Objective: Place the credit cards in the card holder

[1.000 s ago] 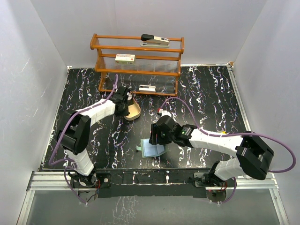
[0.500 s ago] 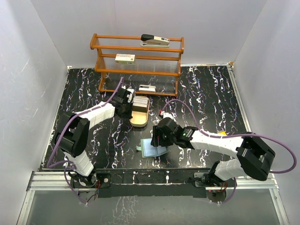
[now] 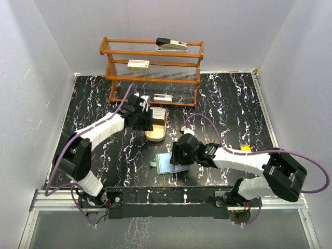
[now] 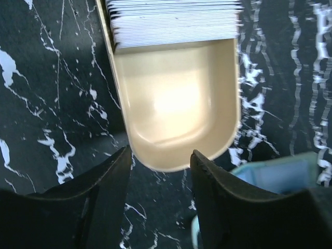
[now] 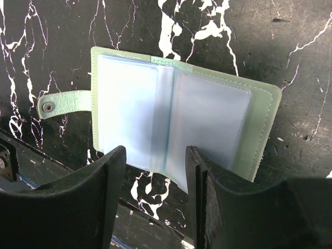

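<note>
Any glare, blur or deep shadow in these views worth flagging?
Left wrist: washed-out glare on the tray floor, cards distinct, left fingers dark and soft. Right wrist: card holder sharp with mild sheen on its pockets, right fingers near black. Top external: even light, nothing blown out.

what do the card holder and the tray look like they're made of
Card holder: probably matte sage-green faux leather, judging by the stitched edge and snap tab; its pockets look like clear soft vinyl, slightly frosted. Tray: likely smooth tan plastic, with a soft glossy highlight.
</note>
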{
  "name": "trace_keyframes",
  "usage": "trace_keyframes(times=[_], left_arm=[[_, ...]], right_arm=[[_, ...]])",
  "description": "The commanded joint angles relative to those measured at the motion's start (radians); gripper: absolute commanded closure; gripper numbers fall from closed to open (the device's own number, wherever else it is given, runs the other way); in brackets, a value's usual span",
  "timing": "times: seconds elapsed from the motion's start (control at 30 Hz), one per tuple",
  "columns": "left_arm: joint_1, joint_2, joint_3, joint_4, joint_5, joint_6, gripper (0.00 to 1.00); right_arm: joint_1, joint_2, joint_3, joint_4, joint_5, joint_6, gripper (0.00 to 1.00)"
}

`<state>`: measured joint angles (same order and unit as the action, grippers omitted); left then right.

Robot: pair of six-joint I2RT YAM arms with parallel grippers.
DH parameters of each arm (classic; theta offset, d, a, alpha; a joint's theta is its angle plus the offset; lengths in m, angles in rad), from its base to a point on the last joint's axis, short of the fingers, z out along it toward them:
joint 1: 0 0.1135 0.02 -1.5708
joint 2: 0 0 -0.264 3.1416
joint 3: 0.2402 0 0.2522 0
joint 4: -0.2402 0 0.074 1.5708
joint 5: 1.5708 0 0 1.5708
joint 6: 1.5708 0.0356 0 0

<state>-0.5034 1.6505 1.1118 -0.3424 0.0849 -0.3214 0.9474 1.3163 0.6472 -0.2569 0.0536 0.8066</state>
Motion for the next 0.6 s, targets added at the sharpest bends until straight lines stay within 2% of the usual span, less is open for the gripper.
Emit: trace_keyframes(times=[0.0,0.13,0.3,0.57], left_arm=[[-0.003,-0.176,-0.072,-0.064,0.126,-0.109,0.51],[-0.029,-0.292,-0.233,-0.02,0.247,-0.209,0.48],[-0.107,-0.425,-0.386,0.054,0.249,-0.323,0.43],[-0.159,-0.402,-0.543,0.218,0.283,-0.403,0.38]], right_arm=[[0.005,-0.014,-0.012,0.078,0.003,0.003,0.53],[0.005,-0.007,-0.009,0.093,0.0,-0.004,0.53],[0.004,-0.016,-0.002,0.104,0.004,-0.01,0.53],[0.005,-0.006,0.013,0.092,0.033,-0.018,0.54]])
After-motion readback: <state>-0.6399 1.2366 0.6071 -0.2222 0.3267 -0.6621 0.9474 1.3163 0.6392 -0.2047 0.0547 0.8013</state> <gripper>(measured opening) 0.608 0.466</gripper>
